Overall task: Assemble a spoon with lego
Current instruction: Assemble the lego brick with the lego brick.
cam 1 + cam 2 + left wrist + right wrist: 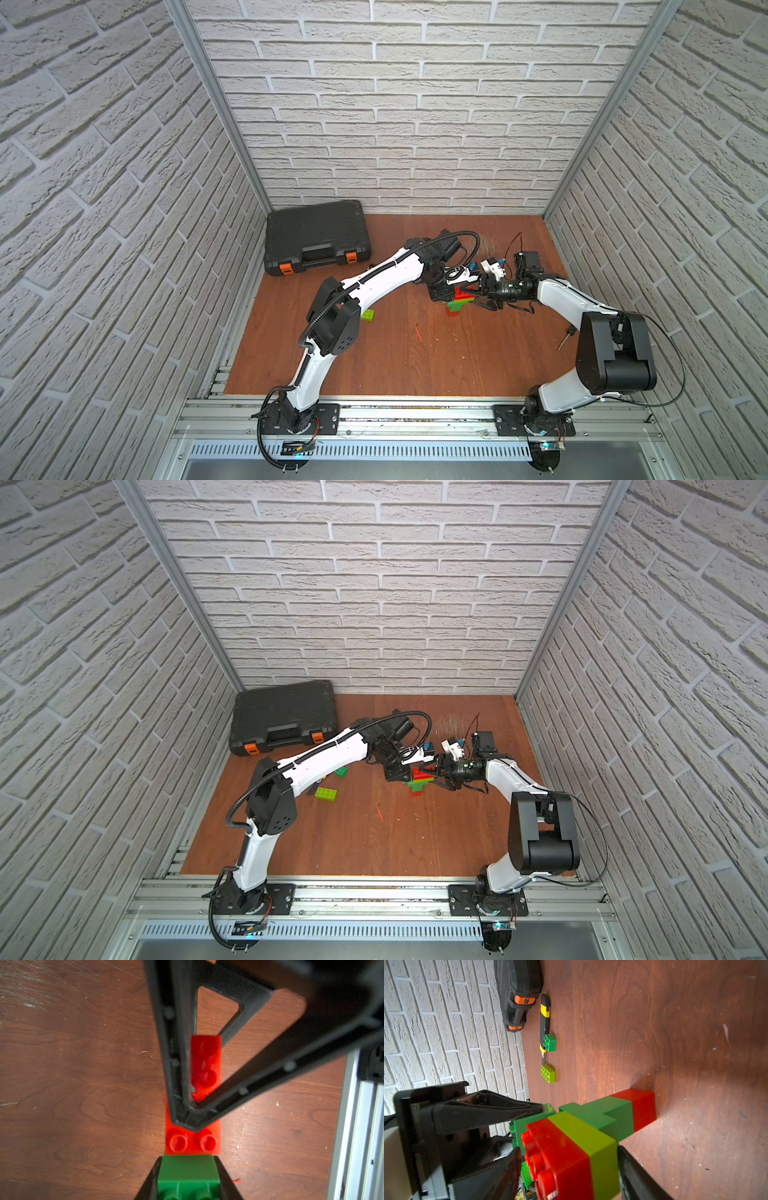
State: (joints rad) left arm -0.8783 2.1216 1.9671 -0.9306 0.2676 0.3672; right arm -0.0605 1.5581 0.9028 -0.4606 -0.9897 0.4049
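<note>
The spoon stands on the wooden table with its red stem brick down. Above that come dark green, lime and a red studded brick. My left gripper is shut on a dark green brick sitting on the red brick's studs at one end. My right gripper comes in from the right, with one finger against the lime layer and the other at the red studs. A loose lime brick and a loose dark green brick lie to the left.
A black tool case with orange latches lies at the back left. A yellow-black utility knife lies beside the loose bricks. There is a red scrap in front of the spoon and a small dark tool by the right arm.
</note>
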